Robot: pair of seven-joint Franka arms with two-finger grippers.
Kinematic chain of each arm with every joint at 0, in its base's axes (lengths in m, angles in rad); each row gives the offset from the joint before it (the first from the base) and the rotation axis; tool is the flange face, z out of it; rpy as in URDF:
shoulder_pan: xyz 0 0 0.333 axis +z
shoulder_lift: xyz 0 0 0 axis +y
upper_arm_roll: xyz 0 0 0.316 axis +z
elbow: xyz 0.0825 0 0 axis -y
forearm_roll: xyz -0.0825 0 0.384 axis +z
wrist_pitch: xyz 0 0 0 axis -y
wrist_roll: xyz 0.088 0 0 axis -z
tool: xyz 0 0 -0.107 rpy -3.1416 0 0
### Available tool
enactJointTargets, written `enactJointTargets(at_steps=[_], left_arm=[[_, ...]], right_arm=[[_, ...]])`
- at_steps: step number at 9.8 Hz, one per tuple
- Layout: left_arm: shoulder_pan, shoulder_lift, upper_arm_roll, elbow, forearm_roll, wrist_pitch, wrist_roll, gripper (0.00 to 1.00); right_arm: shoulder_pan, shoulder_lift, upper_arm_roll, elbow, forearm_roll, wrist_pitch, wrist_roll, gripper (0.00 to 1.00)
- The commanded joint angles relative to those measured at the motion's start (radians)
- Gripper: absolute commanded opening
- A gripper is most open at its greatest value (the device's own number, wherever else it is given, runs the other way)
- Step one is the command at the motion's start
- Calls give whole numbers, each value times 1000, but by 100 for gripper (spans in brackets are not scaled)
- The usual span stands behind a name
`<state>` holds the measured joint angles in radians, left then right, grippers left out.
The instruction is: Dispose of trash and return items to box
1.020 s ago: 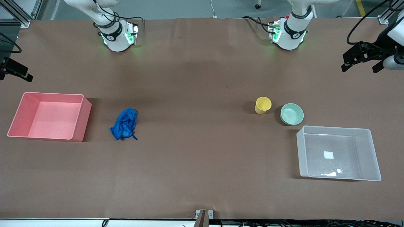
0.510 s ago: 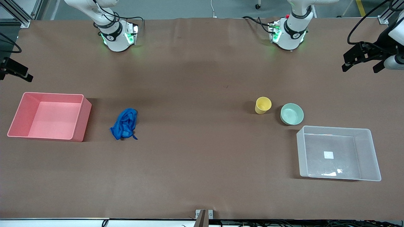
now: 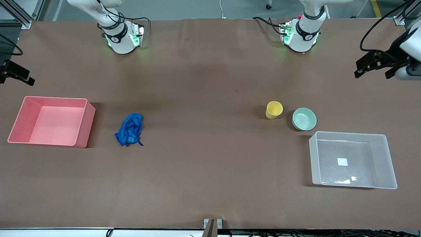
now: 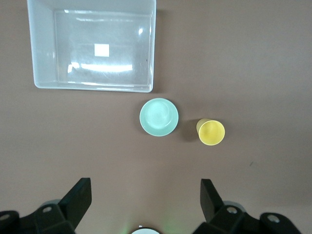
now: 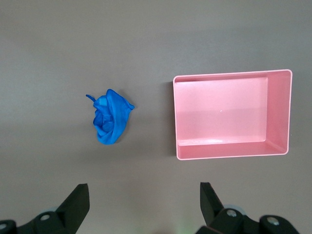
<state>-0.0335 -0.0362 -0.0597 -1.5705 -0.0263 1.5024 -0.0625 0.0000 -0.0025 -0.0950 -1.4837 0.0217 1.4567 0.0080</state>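
Observation:
The trash, a crumpled blue cloth point(image 3: 129, 134) point(image 5: 111, 123), lies on the brown table beside the pink bin. A yellow cup point(image 3: 274, 109) point(image 4: 210, 132) and a mint-green bowl point(image 3: 304, 118) point(image 4: 159, 117) stand side by side. The clear box point(image 3: 348, 133) point(image 4: 92, 87) sits nearer the front camera than the bowl, with only a white label on its floor. My left gripper point(image 3: 372, 74) point(image 4: 146, 184) hangs open and high over the left arm's end of the table. My right gripper point(image 5: 144, 189) is open and high, looking down on the cloth and pink bin.
The pink bin point(image 3: 83, 131) point(image 5: 224, 149) stands with nothing in it at the right arm's end of the table. Both arm bases point(image 3: 122, 39) point(image 3: 301, 36) stand along the edge farthest from the front camera. A metal bracket point(image 3: 212, 223) sits at the nearest edge.
My left gripper has shifted slightly at the left arm's end of the table. The right arm and all the things on the table have stayed put.

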Motion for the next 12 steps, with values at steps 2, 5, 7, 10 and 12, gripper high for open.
enactJointTargets(at_steps=[2, 5, 7, 10, 12], left_arm=[[20, -77, 3, -357, -11, 255, 12, 99], [29, -93, 12, -618, -11, 514, 19, 100], [29, -79, 17, -792, -11, 763, 23, 100], [29, 83, 17, -884, -9, 1027, 33, 100], [29, 217, 17, -908, -9, 1217, 33, 100]], right_arm=[[31, 48, 98, -29, -8, 57, 186, 100], [37, 162, 167, -182, -8, 306, 328, 100], [35, 234, 166, -332, -9, 522, 328, 100], [34, 315, 166, -554, -11, 877, 326, 100], [38, 407, 164, -590, -14, 1002, 323, 100]])
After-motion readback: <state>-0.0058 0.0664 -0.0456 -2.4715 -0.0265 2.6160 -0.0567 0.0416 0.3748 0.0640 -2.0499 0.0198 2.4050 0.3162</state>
